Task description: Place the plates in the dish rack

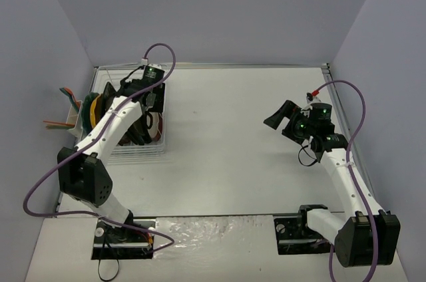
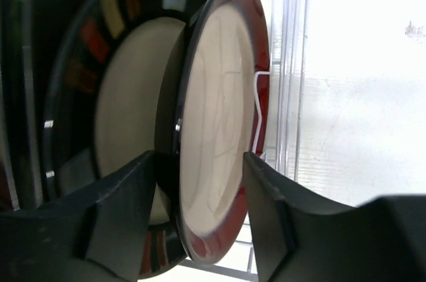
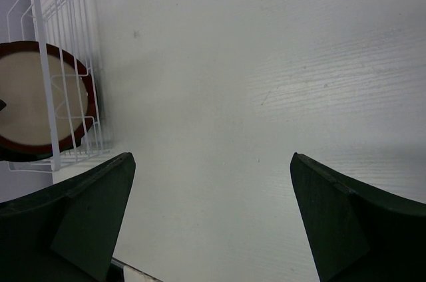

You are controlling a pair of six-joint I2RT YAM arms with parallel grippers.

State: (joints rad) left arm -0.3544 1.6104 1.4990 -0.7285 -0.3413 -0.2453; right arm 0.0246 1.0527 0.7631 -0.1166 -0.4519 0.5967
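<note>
My left gripper (image 1: pixel 142 117) reaches down into the white wire dish rack (image 1: pixel 133 152). In the left wrist view its jaws (image 2: pixel 200 155) sit on either side of the lower rim of the red-rimmed plate with a pale centre (image 2: pixel 219 96), partly open. That plate stands on edge in a slot, against a rack wire (image 2: pixel 293 96). Right behind it stands a black-rimmed plate with coloured blocks and a pale centre (image 2: pixel 113 22). An orange-yellow plate (image 1: pixel 95 112) and a teal plate (image 1: pixel 86 114) stand at the rack's left end. My right gripper (image 1: pixel 278 116) is open and empty above the table (image 3: pixel 213 155).
The rack (image 3: pixel 63 29) and the red-rimmed plate (image 3: pixel 40 102) show at the left of the right wrist view. A small white cup with orange utensils (image 1: pixel 63 122) hangs on the rack's left side, next to the left wall. Walls close the table on three sides.
</note>
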